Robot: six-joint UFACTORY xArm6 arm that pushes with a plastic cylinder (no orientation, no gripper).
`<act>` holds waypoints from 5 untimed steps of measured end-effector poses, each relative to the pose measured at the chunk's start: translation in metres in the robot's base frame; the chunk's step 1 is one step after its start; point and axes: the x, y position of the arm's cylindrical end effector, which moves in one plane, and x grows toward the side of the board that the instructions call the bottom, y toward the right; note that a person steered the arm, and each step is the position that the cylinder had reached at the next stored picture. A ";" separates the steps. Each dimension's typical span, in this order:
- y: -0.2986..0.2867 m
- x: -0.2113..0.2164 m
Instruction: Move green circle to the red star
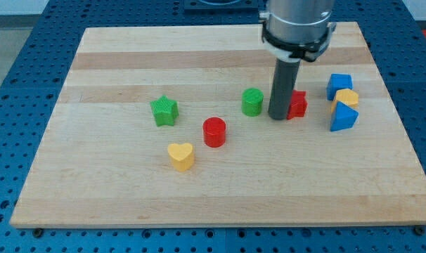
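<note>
The green circle [252, 102] stands on the wooden board near the middle, a little toward the view's top. The red star [297, 105] lies to its right, partly hidden behind my rod. My tip [278, 117] rests on the board between the two, touching or nearly touching the red star's left side and a small gap to the right of the green circle.
A green star [164, 111] lies at the left, a red circle [214, 131] and a yellow heart [181, 156] lower in the middle. At the right a blue block [339, 85], a yellow block [347, 98] and a blue triangle [343, 118] cluster together.
</note>
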 end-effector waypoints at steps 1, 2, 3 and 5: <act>0.025 -0.011; 0.045 -0.014; 0.051 -0.014; 0.003 0.043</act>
